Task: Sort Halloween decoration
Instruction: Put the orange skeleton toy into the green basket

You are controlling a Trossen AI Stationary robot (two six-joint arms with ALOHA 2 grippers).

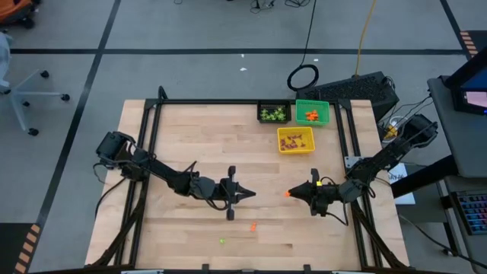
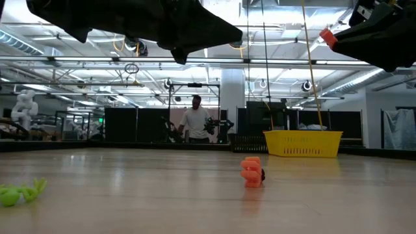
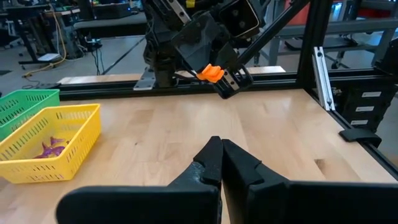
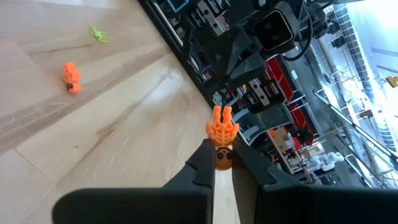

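My right gripper (image 1: pixel 290 193) hovers above the table's right-middle, shut on a tiny orange trinket (image 4: pixel 221 130), also seen in the left wrist view as an orange trinket (image 3: pixel 212 73). My left gripper (image 1: pixel 251 193) is shut and empty over the table's middle, pointing at the right one. A second orange trinket (image 1: pixel 253 226) stands on the table near the front edge, and a light-green trinket (image 1: pixel 222 241) lies beside it. The orange trinket (image 2: pixel 251 173) and green trinket (image 2: pixel 19 193) show in the low view. My right gripper pinches the orange trinket by its round lower end (image 4: pixel 224 157) between the two fingertips (image 4: pixel 205 163). The rest of the trinket sticks out past the tips. It is lifted clear of the table, and the fingers point roughly level toward the table's left.
Three square bins stand at the table's far right: a black bin (image 1: pixel 274 113) with green pieces, a green bin (image 1: pixel 312 113) with orange pieces, a yellow bin (image 1: pixel 296 140) with purple pieces. A person (image 2: pixel 195 121) stands far behind the table. Black frame rails edge the table.
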